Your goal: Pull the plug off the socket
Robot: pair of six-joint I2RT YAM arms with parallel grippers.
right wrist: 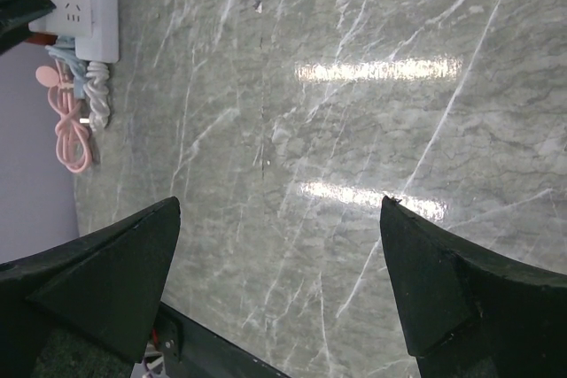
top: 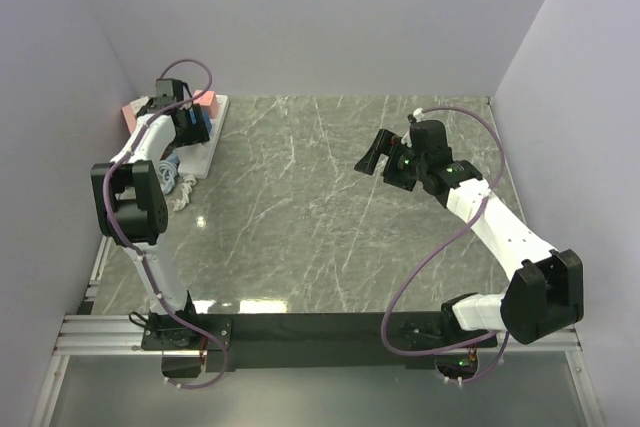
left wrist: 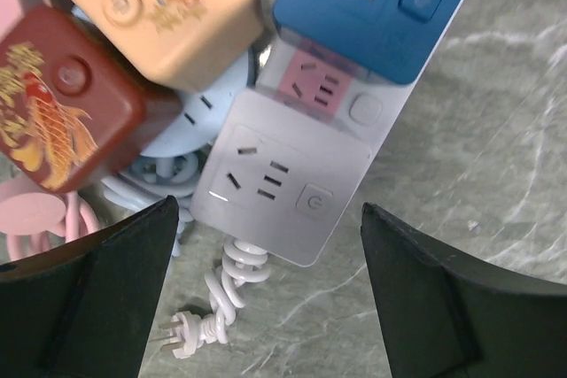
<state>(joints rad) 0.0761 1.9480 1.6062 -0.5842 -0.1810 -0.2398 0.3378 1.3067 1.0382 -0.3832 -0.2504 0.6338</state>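
Beneath wide, empty left pincer: socket outlets, obscured from above; beneath right pincer, likewise wide and empty: bare table

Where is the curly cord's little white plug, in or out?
Out. The white plug lies loose on the table, prongs bare, at the end of the bundled cord from the power strip.

In far left corner of table, socket beneath left gripper, coiled cord at its near end; well apart rightward, right gripper above table.
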